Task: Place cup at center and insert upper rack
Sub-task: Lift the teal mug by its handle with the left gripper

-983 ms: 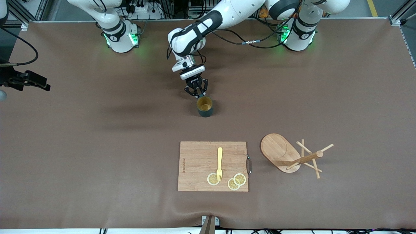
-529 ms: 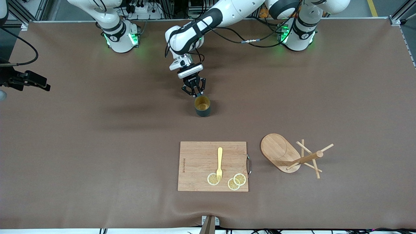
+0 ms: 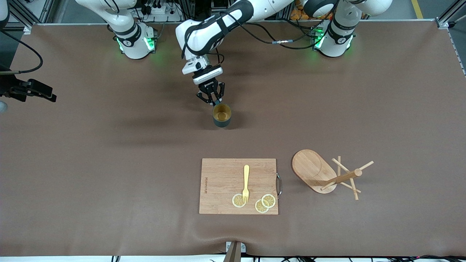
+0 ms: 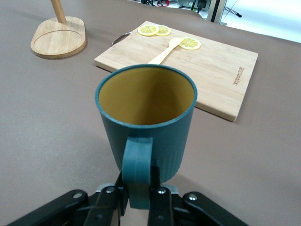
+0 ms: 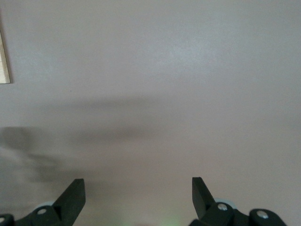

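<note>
Cup (image 3: 221, 116) pinched by its handle in my left tool (image 3: 210, 100) for upright carrying over the surface (image 3: 109, 163); right tool (image 5: 138, 197) waits, spread wide and empty.

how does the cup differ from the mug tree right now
The cup is dark teal and upright, gripped by its handle in the left gripper; the mug tree is light wood, standing on its base and untouched. The cup is farther from the front camera. Only the mug tree is on the brown table.
</note>
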